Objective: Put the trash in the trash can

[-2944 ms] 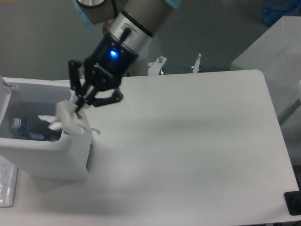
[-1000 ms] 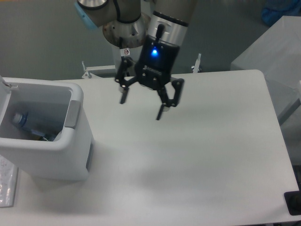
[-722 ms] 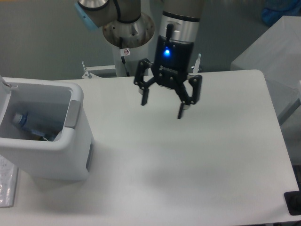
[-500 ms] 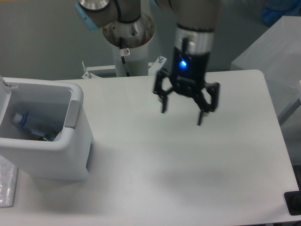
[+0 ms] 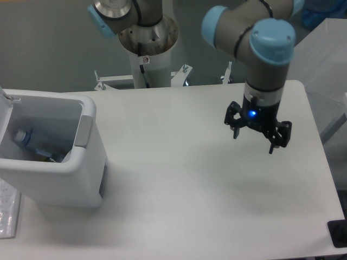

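Relocated rightward since earlier: black two-finger end effector (image 5: pixel 254 142), now hanging open and empty over white tabletop (image 5: pixel 184 184).
Clear blue-capped plastic bottle (image 5: pixel 24 139) is lying inside large white rectangular trash can (image 5: pixel 81 162).

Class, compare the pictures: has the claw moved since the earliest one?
Yes. The open, empty claw has gone from over the trash can to the table's right side.

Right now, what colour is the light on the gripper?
Blue: the small light above the open gripper glows in the fixed camera view.
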